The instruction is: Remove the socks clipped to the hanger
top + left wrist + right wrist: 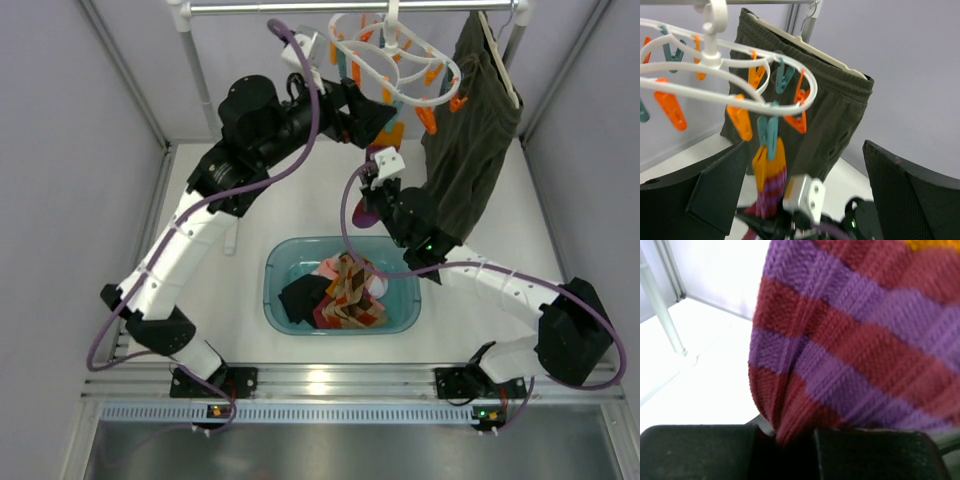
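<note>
**Striped sock on clip, gripped from below**

Loose socks (pixel 345 292) are seen heaped in the teal tub (pixel 278 272) at the near centre of the table. Beyond it, the right gripper (pixel 787 437) is clenched on the middle of a purple-and-red striped sock (pixel 850 340). The sock's orange top is held by a teal clip (pixel 768 131) on the white hanger (pixel 711 56). The left gripper (pixel 804 165) is spread wide beside that clip, on its left, grasping nothing. An olive garment (pixel 470 140) is hung right of the hanger on the far rail (pixel 300 7).

sock (pixel 850 340): rough ribbed knit, matt. hanger (pixel 710 55): smooth glossy plastic; clips (pixel 670 107) same finish. olive garment (pixel 835 105) at its 3 o'clock: matt cloth. bin (pixel 272 290): translucent plastic.
</note>
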Tool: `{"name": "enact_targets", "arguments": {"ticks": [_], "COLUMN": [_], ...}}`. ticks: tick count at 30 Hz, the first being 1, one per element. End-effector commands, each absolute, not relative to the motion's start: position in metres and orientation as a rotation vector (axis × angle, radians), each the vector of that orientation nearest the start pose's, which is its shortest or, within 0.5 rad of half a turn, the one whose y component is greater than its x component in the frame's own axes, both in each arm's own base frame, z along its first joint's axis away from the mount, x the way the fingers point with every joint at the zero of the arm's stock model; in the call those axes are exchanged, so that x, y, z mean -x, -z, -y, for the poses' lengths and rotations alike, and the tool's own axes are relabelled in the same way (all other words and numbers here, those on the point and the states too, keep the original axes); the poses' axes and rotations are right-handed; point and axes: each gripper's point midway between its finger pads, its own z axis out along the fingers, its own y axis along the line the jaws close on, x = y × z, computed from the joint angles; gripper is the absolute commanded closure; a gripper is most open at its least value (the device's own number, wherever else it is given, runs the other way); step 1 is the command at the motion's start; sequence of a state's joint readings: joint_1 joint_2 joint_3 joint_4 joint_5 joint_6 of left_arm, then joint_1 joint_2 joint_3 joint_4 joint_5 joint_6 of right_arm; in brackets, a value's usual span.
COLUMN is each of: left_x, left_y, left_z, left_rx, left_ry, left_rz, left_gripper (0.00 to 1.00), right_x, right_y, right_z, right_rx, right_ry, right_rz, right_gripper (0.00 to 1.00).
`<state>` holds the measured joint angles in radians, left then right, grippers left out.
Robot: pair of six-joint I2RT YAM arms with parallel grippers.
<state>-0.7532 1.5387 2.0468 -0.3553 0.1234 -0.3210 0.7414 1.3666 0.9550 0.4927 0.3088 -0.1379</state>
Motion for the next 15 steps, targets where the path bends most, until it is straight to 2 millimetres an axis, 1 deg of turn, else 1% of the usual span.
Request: {"name": "enact_targets", "arguments": {"ticks": [1, 2, 4, 5, 7, 9, 11, 12, 14, 15], "left_x": [-0.312, -0.323, -0.335, -0.346, -0.355, -0.365, -0.369, -0.372, -0.374, -0.374], "left_y": [-0.56, -0.554, -0.549, -0.543, -0.537, -0.529, -0.522, -0.514, -0.507, -0.5], "left_z": [0.352, 0.365, 0.376, 0.385, 0.391, 0.395, 0.395, 0.392, 0.392, 0.393], "left_rx": [-0.526, -0.546, -0.56, -0.565, -0.569, -0.561, -0.562, -0.551, -0.557, -0.563], "left_ry": [0.956, 0.956, 0.941, 0.934, 0.919, 0.899, 0.874, 0.853, 0.84, 0.837], "left_rz": [-1.345, -1.35, -1.349, -1.354, -1.359, -1.374, -1.388, -1.41, -1.425, -1.441], "left_gripper": [0.01, 0.01, 0.01, 0.02, 0.02, 0.06, 0.08, 0.08, 0.08, 0.08], "right_x": [-0.365, -0.36, -0.356, -0.353, -0.35, -0.347, -0.346, -0.345, -0.345, -0.345], "right_y": [-0.323, -0.32, -0.322, -0.321, -0.321, -0.322, -0.323, -0.325, -0.326, -0.327], "right_z": [-0.262, -0.261, -0.261, -0.259, -0.261, -0.26, -0.257, -0.256, -0.253, -0.252], "right_rx": [0.364, 0.372, 0.375, 0.379, 0.395, 0.406, 0.405, 0.405, 0.41, 0.411], "right_ry": [-0.243, -0.254, -0.275, -0.28, -0.291, -0.296, -0.299, -0.303, -0.32, -0.327], "right_rz": [-1.382, -1.378, -1.359, -1.356, -1.35, -1.347, -1.352, -1.351, -1.353, -1.354], "right_gripper": [0.99, 0.99, 0.98, 0.98, 0.98, 0.98, 0.99, 0.99, 0.99, 0.99]}}
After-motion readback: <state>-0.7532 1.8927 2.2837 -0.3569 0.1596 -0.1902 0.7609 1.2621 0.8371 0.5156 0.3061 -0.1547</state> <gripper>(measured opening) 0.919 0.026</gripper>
